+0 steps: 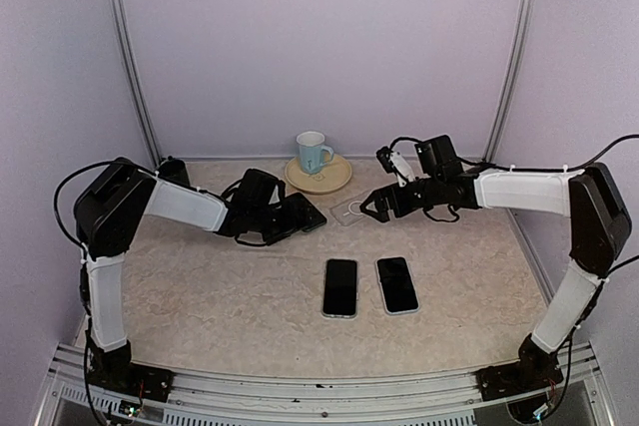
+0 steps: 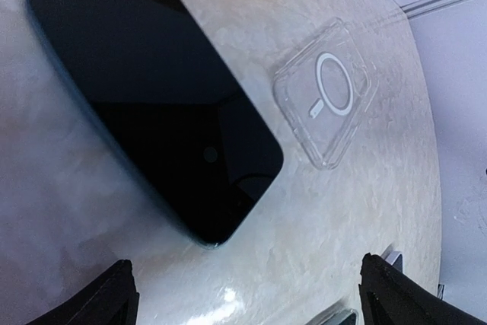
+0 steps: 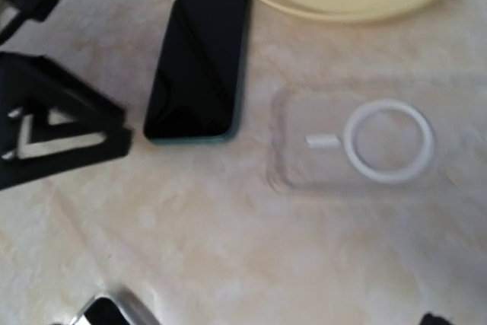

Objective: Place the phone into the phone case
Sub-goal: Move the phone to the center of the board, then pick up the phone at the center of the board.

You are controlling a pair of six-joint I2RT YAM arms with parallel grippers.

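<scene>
A dark phone with a teal edge [image 2: 152, 104] lies flat on the table, also seen in the right wrist view [image 3: 198, 66]. A clear phone case with a white ring [image 2: 326, 93] lies empty just right of it, and shows in the right wrist view [image 3: 358, 138] and the top view [image 1: 349, 212]. My left gripper [image 2: 255, 294] is open and empty, just above the table at the phone's near end. In the top view it [image 1: 303, 216] hides most of the phone. My right gripper [image 1: 377, 205] is open and empty at the case's right edge.
A blue-white cup [image 1: 313, 152] stands on a yellow plate [image 1: 334, 179] just behind the case. Two more phones [image 1: 340, 287] [image 1: 396, 284] lie side by side in the middle of the table. Purple walls close in the back and sides.
</scene>
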